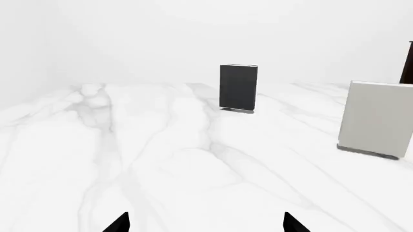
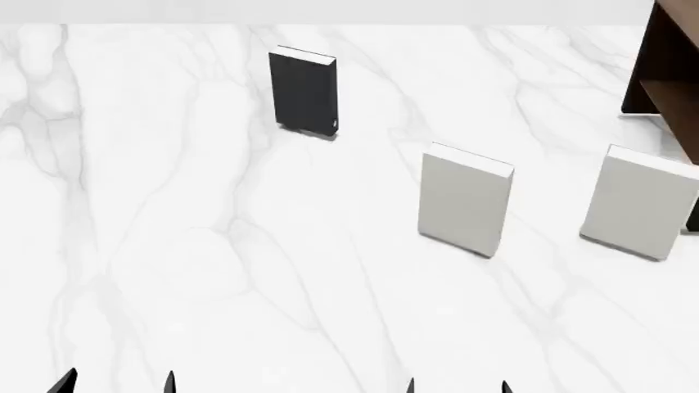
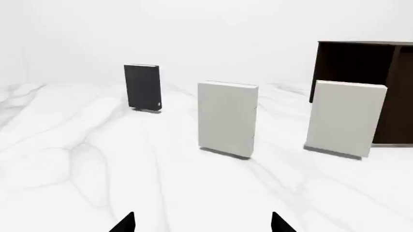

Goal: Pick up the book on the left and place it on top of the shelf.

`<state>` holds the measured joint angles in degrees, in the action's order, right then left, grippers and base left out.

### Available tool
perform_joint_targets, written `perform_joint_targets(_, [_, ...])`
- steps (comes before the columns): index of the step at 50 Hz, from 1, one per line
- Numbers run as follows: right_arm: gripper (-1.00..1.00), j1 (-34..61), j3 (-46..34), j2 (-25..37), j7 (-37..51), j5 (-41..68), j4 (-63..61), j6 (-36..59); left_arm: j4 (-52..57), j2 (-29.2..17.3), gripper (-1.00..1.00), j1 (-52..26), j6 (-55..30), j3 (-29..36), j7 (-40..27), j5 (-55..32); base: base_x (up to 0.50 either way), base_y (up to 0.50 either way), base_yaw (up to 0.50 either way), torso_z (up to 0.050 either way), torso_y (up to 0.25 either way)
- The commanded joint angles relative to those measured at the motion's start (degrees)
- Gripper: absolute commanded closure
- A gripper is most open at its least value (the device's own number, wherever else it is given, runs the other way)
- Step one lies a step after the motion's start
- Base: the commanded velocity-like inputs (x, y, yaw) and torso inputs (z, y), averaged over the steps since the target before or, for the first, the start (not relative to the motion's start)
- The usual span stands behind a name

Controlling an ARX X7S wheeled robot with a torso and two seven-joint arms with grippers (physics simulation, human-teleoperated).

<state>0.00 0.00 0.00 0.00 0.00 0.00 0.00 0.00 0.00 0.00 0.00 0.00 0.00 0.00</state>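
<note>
The small black book (image 2: pixel 303 90) stands upright on the white marble table, far left of the row; it also shows in the left wrist view (image 1: pixel 238 87) and the right wrist view (image 3: pixel 142 87). The dark brown shelf (image 2: pixel 666 70) stands at the far right, also in the right wrist view (image 3: pixel 361 63). My left gripper (image 2: pixel 118 383) is open and empty at the near edge, well short of the book; its tips show in the left wrist view (image 1: pixel 205 223). My right gripper (image 2: pixel 457 386) is open and empty too, as its own view (image 3: pixel 201 223) shows.
Two larger light-grey books stand upright: one in the middle (image 2: pixel 466 201), one at the right (image 2: pixel 639 202) just in front of the shelf. The white marble table (image 2: pixel 218 270) stretches between the grippers and the books.
</note>
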Motion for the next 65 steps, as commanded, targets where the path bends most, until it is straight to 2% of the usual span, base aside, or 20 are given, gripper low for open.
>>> perform_joint_targets(1, [-1.00,-0.12,-1.14,0.84,1.80,0.24,-0.19,-0.55,-0.54,-0.86,-1.00,-0.23,-0.27,0.91,-1.61,-0.56,0.00,0.00,0.00,0.000,0.000])
perform_joint_targets(3, [-1.00,-0.47,-2.03,1.50,3.72,-1.52,0.27,-3.66,-0.38,-1.28,-1.00,-0.26,-0.66,1.39,-2.50,-1.04,0.00,0.00,0.00,0.000,0.000])
perform_joint_targets(22, [-1.00,0.44,-3.90,3.77,3.81,4.62,-0.55,1.11,0.44,-3.73,-1.00,-0.01,0.19,4.36,-5.13,-2.85,0.00,-0.07,0.00,0.000,0.000])
perform_joint_targets(37, [-1.00,1.11,-5.12,4.60,7.07,3.59,-1.10,1.04,1.14,-4.78,-1.00,-0.45,-0.90,5.18,-6.87,-3.89,0.00,-0.10,0.00,0.000,0.000])
perform_joint_targets(40, [-1.00,2.44,-5.44,4.82,8.28,2.71,-4.10,4.55,3.59,-5.25,-1.00,-1.61,-4.65,5.25,-7.02,-4.39,0.00,0.00,0.00,0.000,0.000])
perform_joint_targets(41, [-1.00,4.29,-5.36,4.96,8.74,2.75,-7.33,10.04,6.28,-5.74,-1.00,-3.00,-8.92,5.23,-7.21,-4.54,0.00,0.00,0.00,0.000,0.000])
perform_joint_targets(44, [-1.00,7.28,-5.97,5.67,9.39,1.87,-11.43,15.85,11.69,-6.53,-1.00,-6.39,-18.15,3.96,-7.46,-6.92,0.00,0.00,0.00,0.000,0.000])
perform_joint_targets(45, [-1.00,11.08,-5.81,5.96,8.44,3.28,-14.89,23.56,14.00,-6.95,-1.00,-8.54,-22.91,3.30,-7.67,-7.99,0.00,0.00,0.00,0.000,0.000])
perform_joint_targets(47, [-1.00,16.08,-5.40,6.08,8.03,4.87,-18.26,32.10,19.50,-8.46,-1.00,-14.47,-33.27,2.62,-7.86,-9.67,0.00,0.00,0.00,0.000,0.000])
perform_joint_targets(49, [-1.00,20.77,-5.41,6.25,7.65,5.90,-20.53,38.52,22.09,-9.44,-1.00,-18.51,-38.40,2.56,-7.71,-10.48,0.00,0.00,0.00,0.000,0.000])
perform_joint_targets(50, [-1.00,27.01,-4.80,6.05,7.71,6.92,-22.42,45.28,24.36,-10.42,-1.00,-24.00,-44.92,2.39,-7.71,-11.32,0.00,0.00,0.00,0.000,0.000])
perform_joint_targets(54, [-1.00,42.48,-5.62,6.55,6.53,8.92,-22.45,59.49,25.42,-11.83,-1.00,-37.36,-56.81,1.96,-6.64,-13.81,0.00,0.00,0.00,0.000,0.000])
perform_joint_targets(59, [-1.00,51.95,-3.59,5.86,5.10,11.48,-19.36,65.34,23.21,-12.58,-1.00,-45.99,-61.83,0.96,-5.59,-15.43,0.00,0.00,0.00,0.000,0.000])
perform_joint_targets(65, [-1.00,55.28,-3.31,6.14,5.62,11.14,-16.02,64.08,22.08,-13.68,-1.00,-49.21,-62.91,1.87,-4.70,-15.73,0.00,0.00,0.00,0.000,0.000])
